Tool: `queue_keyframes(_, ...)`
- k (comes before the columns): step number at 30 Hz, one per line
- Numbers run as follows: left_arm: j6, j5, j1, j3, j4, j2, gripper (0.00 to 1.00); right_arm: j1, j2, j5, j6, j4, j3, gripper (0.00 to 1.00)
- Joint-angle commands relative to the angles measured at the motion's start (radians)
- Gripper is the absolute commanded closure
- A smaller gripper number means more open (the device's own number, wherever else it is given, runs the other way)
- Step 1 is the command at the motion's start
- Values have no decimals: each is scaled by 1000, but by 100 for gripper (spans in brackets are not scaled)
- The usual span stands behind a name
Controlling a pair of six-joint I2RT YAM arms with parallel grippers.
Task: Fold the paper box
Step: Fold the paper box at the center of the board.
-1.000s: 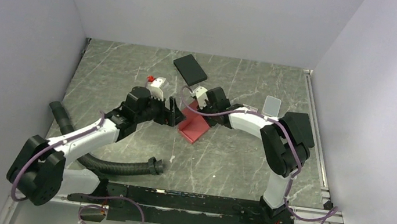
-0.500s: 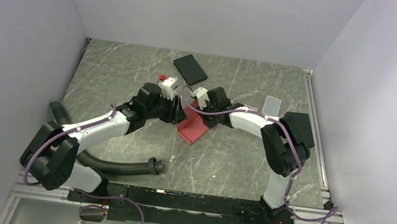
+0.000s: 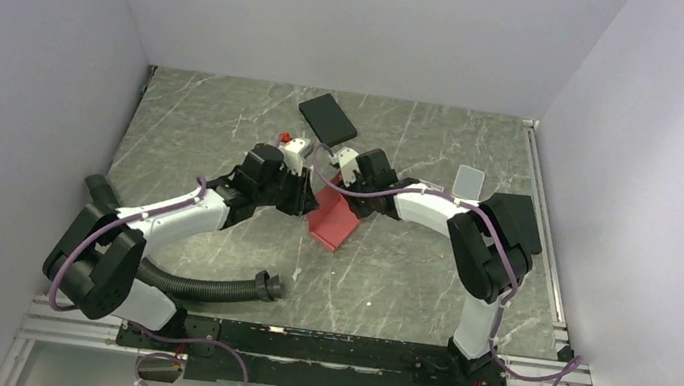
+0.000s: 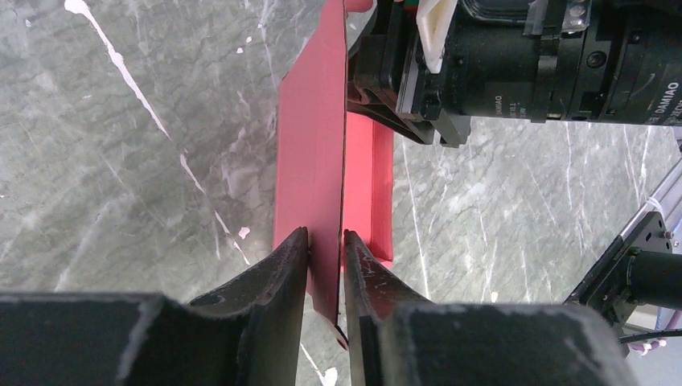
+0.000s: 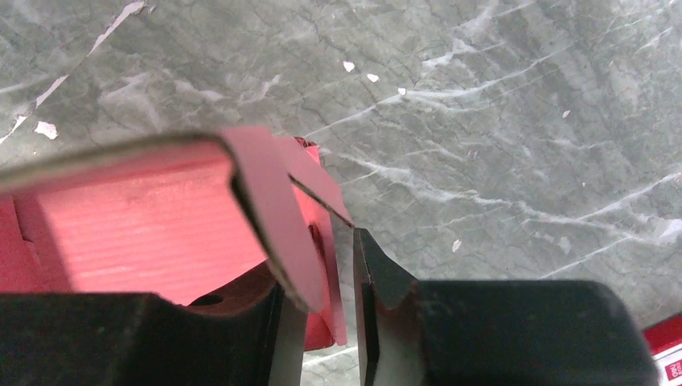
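The paper box [image 3: 332,220] is pinkish-red cardboard, partly folded, standing on the marble table between both arms. In the left wrist view one upright panel of the paper box [image 4: 310,145] runs between the fingers of my left gripper [image 4: 326,241], which has closed down on it. My left gripper [image 3: 306,193] sits at the box's left side. My right gripper [image 3: 346,194] is at the far right corner. In the right wrist view a bent flap of the paper box [image 5: 145,225] lies against one finger of my right gripper [image 5: 322,265], with a gap to the other, so it is open.
A black flat box [image 3: 328,118] lies at the back of the table. A black corrugated hose [image 3: 204,285] curls by the left arm's base. A clear plastic piece [image 3: 468,180] sits beside the right arm. A red-and-white carton corner [image 5: 664,354] shows near the right gripper.
My left arm has reached right to the box and its jaws have closed from wide open onto the panel. My right jaws have eased apart off the flap.
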Motion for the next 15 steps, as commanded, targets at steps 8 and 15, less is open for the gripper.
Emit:
queue_keyframes(8, 13, 42, -5, 46, 15, 17, 74, 6, 14, 20, 6, 76, 40, 69)
queue_keyframes(15, 16, 35, -5, 49, 2, 11, 78, 24, 21, 79, -51, 76, 32, 98)
